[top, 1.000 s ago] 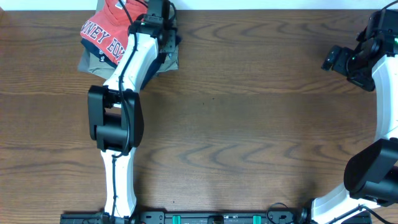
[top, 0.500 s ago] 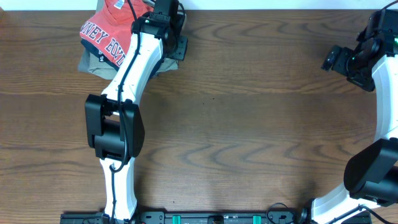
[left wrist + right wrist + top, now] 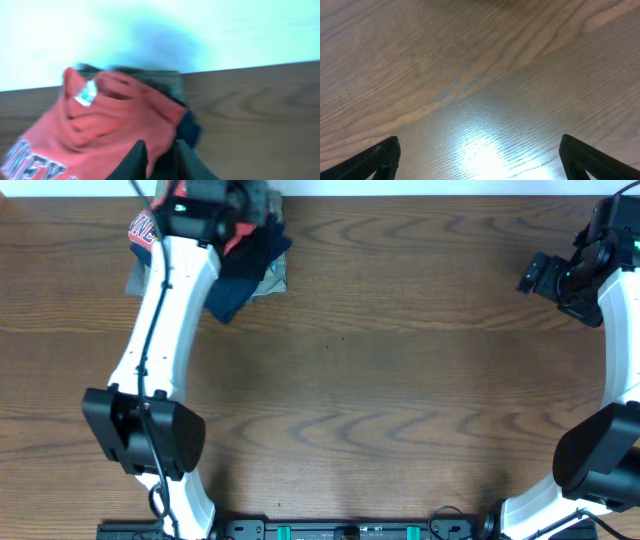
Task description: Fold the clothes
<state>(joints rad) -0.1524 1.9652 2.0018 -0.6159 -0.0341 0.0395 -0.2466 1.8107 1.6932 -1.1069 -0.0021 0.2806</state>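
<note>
- Nearest the robot, the middle of the table is plain wood, and no garment is spread there.
- Further out on the right, the right end effector hangs over the wood with its jaws spread wide, holding nothing.
- At the far left edge sits a pile. The red-orange T-shirt is bunched on top with part of its white lettering showing. Under it a navy garment spills toward the robot, and a khaki garment lies at the bottom.
- The left end effector is high above that pile, its jaws drawn nearly together. The wrist view is blurred, so whether they have any hold on the T-shirt, and how firm, cannot be told.
- The step in hand appears to be moving the left end effector above the pile; folding has not begun.
- Next, the shirt likely needs lifting clear without dragging the navy garment along. It would then go to the open middle of the table and be laid flat, probably with the right arm helping to spread it.
</note>
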